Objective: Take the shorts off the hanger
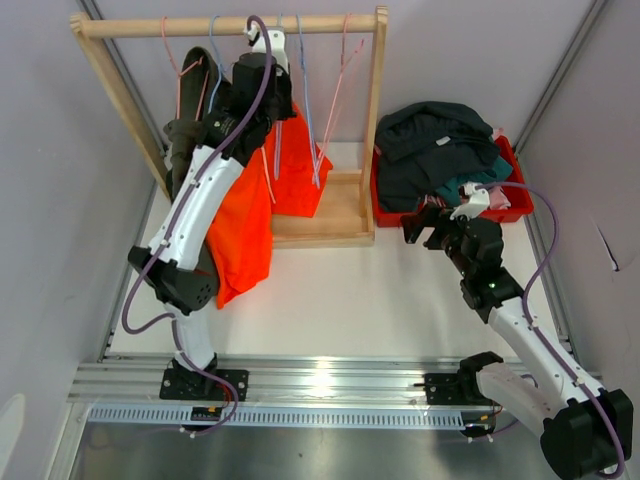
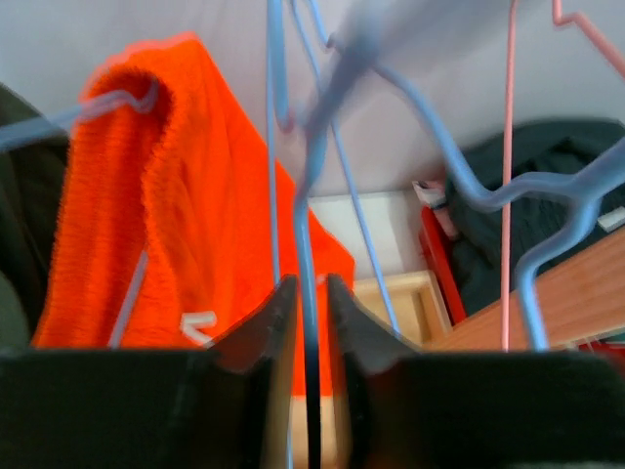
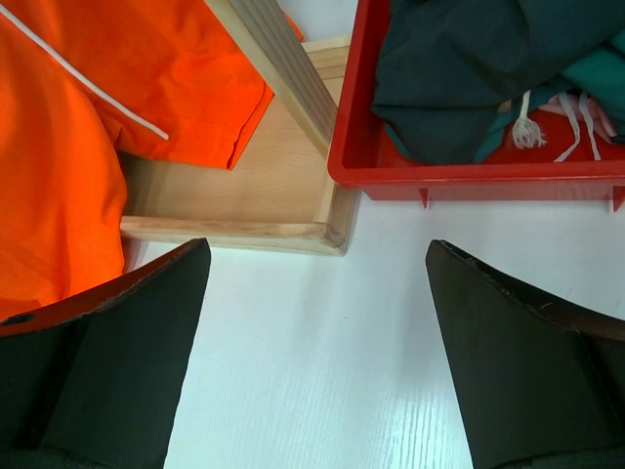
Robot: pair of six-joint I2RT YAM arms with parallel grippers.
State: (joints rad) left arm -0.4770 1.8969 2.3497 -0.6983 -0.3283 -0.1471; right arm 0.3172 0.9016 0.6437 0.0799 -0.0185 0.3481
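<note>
No readable writing or brand anywhere I can see; biggest thing first, the white table (image 1: 330, 300) with the wooden rack (image 1: 230, 25) at the back; the orange shorts (image 1: 245, 230) hang off the rack, draped over a light blue hanger (image 2: 127, 98), and my left arm covers a good part of them from above; the olive-green shorts (image 1: 182, 145) are half hidden behind that same arm at the rack's left post; the red bin (image 1: 520, 205) just right of the rack holds the navy shorts (image 3: 459, 68) on top of the teal shorts (image 3: 596, 73), heaped so I can't sort out what else is in there; my left gripper (image 2: 311, 283) is up by the rail, fingers parted only a crack, an empty blue hanger (image 2: 305, 244) wire running through the slot, can't tell if the pads touch it, orange shorts off to the left and clear of them; my right gripper (image 3: 317, 249) is spread wide, grasping nothing, over bare table near the bin's corner.
</note>
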